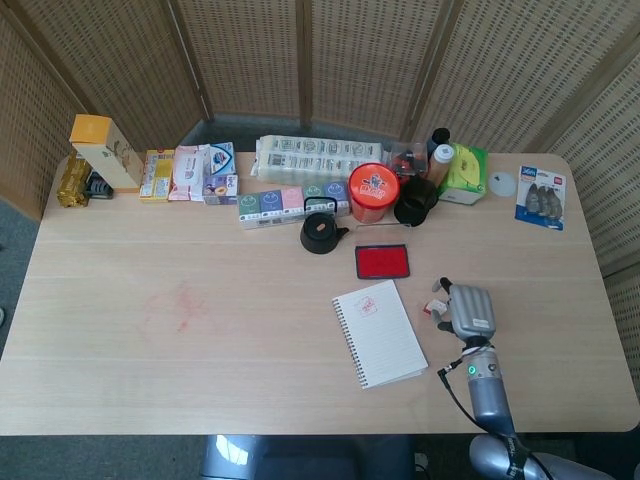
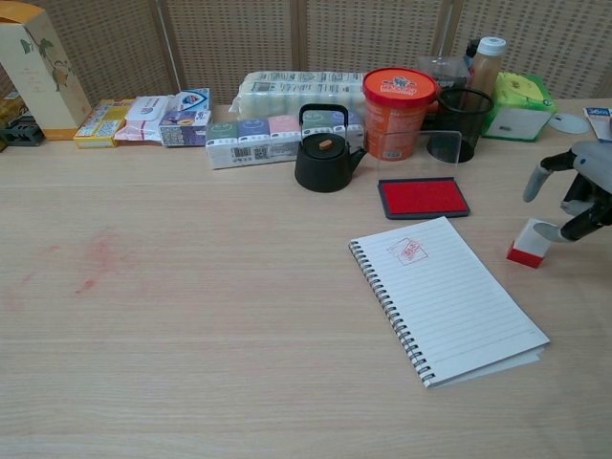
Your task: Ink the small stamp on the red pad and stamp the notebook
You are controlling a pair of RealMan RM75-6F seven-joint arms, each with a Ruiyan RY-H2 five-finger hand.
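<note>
The small stamp (image 2: pixel 527 245), white with a red base, stands on the table right of the spiral notebook (image 2: pixel 449 301); the head view shows the stamp (image 1: pixel 436 306) beside my right hand, partly covered by a fingertip. A red print (image 2: pixel 409 251) marks the notebook's top page (image 1: pixel 380 333). The red ink pad (image 2: pixel 423 197) lies open just behind the notebook (image 1: pixel 382 261). My right hand (image 2: pixel 576 191) hovers at the stamp's right side, fingers spread; one fingertip (image 2: pixel 543 231) is at the stamp's top, and the hand (image 1: pixel 468 310) holds nothing. My left hand is out of both views.
A black teapot (image 2: pixel 322 153), an orange tub (image 2: pixel 399 112) and a black mesh cup (image 2: pixel 462 124) stand behind the pad. Boxes and packets line the back edge (image 1: pixel 290 175). A faint red smear (image 1: pixel 178 305) marks the left of the table.
</note>
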